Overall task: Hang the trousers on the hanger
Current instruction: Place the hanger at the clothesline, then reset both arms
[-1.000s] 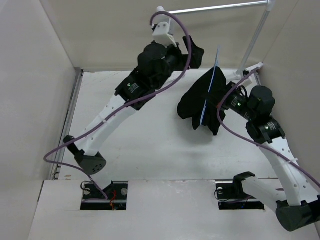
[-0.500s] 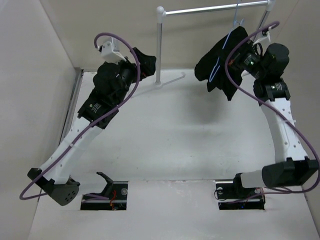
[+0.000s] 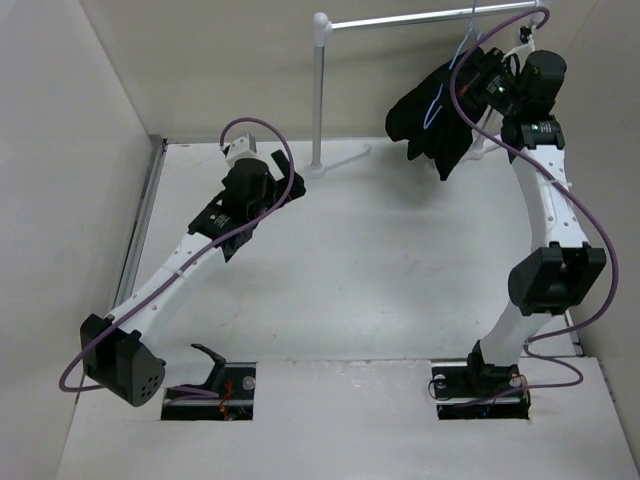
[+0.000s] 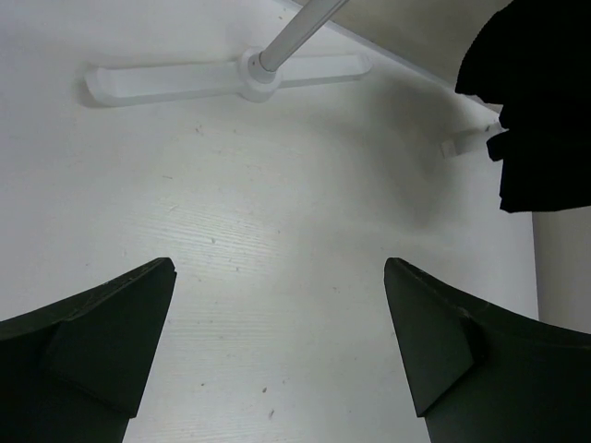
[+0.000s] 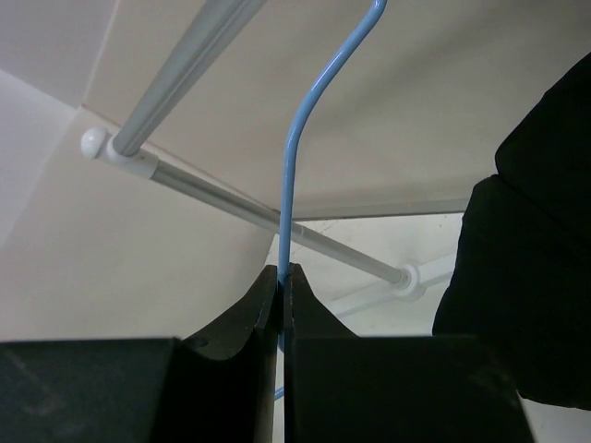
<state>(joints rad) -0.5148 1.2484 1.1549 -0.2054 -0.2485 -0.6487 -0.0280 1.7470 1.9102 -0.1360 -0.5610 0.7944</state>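
The black trousers (image 3: 432, 118) hang draped over the pale-blue hanger (image 3: 441, 98) at the back right, up by the white rack's rail (image 3: 430, 17). My right gripper (image 3: 492, 88) is shut on the hanger's side wire, well below its hook. The hook reaches up past the rail (image 5: 185, 65); I cannot tell whether it rests on it. The trousers fill the right edge of the right wrist view (image 5: 531, 277). My left gripper (image 3: 288, 183) is open and empty, well above the table in the left wrist view (image 4: 277, 355), away from the trousers (image 4: 545, 101).
The white tube garment rack has an upright post (image 3: 319, 90) and a T-shaped foot (image 4: 231, 78) on the table at the back centre. Side walls close in left and right. The white table (image 3: 360, 270) lies below.
My right arm has lifted the hanger with the trousers a little, up to the rack rail. My left arm has drawn back left from the rack and dropped lower.
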